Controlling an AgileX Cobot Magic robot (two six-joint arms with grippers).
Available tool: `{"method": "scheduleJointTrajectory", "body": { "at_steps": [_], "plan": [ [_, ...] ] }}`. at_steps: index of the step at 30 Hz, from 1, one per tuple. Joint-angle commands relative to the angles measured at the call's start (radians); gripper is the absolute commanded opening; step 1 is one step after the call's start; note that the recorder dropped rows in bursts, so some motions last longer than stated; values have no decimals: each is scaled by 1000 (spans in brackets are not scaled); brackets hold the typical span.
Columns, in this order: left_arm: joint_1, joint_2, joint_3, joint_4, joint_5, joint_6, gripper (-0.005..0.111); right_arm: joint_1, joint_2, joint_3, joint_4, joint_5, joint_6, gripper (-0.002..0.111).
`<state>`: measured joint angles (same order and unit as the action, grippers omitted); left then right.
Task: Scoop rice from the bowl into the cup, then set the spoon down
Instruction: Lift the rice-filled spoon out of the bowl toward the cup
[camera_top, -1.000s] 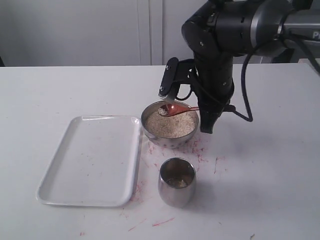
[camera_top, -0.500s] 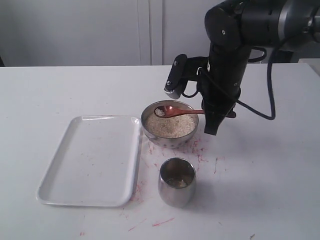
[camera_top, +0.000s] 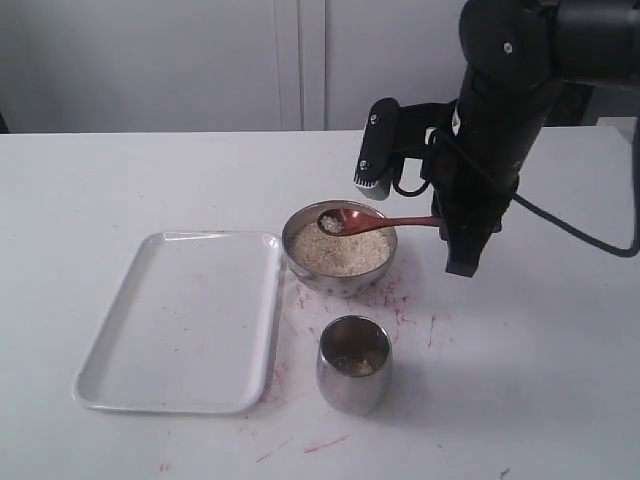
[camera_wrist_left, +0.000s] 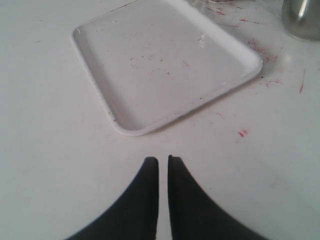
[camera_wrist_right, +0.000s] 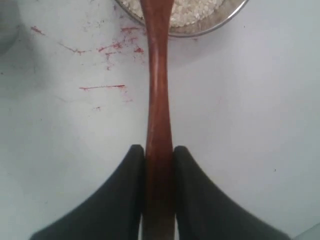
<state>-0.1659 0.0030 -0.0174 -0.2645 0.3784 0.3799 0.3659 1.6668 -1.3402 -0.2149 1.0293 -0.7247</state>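
Spoon (camera_top: 345, 220) has shifted right above the bowl (camera_top: 338, 278), right tool (camera_wrist_right: 159, 152) pinching its handle.

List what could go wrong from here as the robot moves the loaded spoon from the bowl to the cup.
1. The right claw pinches the spoon only near the handle's end, far from the loaded scoop, so the spoon could twist and shed its rice.
2. The cup has a narrower mouth than the bowl; grains may miss it and land on the table.
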Motion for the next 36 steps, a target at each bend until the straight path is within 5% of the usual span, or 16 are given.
{"method": "scheduleJointTrajectory", "body": {
  "at_steps": [1,36],
  "plan": [
    [-7,-3,5,-13,3,-4,14,-8,-77,38,25,-1,-14,0],
    [-7,-3,5,-13,3,-4,14,48,-343,146,210,192,-33,0]
  ]
}}
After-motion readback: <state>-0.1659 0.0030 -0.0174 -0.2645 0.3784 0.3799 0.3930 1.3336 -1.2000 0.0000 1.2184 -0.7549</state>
